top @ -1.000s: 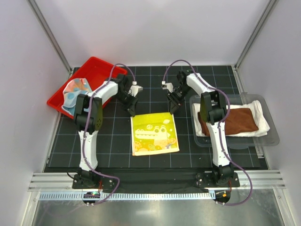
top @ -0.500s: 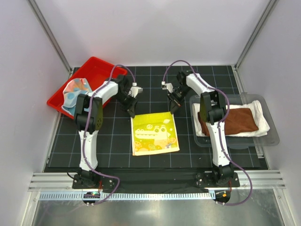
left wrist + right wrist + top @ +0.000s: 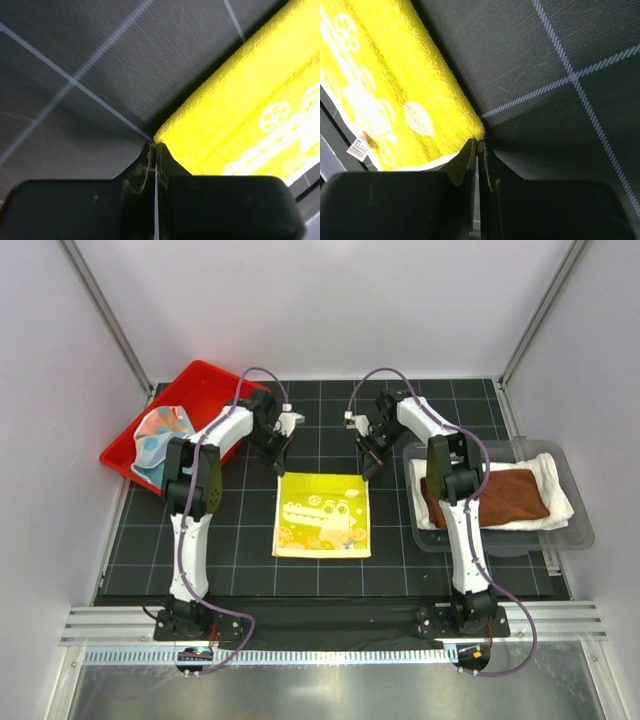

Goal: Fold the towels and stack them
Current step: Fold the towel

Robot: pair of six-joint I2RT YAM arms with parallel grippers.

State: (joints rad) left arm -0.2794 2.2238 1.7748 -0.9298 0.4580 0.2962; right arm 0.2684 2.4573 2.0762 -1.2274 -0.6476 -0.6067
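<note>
The crocodile towel (image 3: 320,515) lies flat in the middle of the black gridded mat (image 3: 400,565), with both pincers at its far edge. The left gripper (image 3: 155,149) has its jaws pressed together on the far-left corner. The right gripper (image 3: 479,146) is pinched the same way on the far-right corner, with only a sliver of yellow pile meeting each tip. The near edge lies loose, and bare mat borders the towel on every side. To the left, a red plastic tray (image 3: 205,380) holds a crumpled light-blue multicoloured towel (image 3: 160,432). To the right, a clear plastic bin (image 3: 500,540) holds a folded brown towel (image 3: 510,495) on a white towel (image 3: 558,485). The yellow cloth is looped terry, roughly square, printed with a pale crocodile; a small barcode label (image 3: 357,147) hangs at its hem.
</note>
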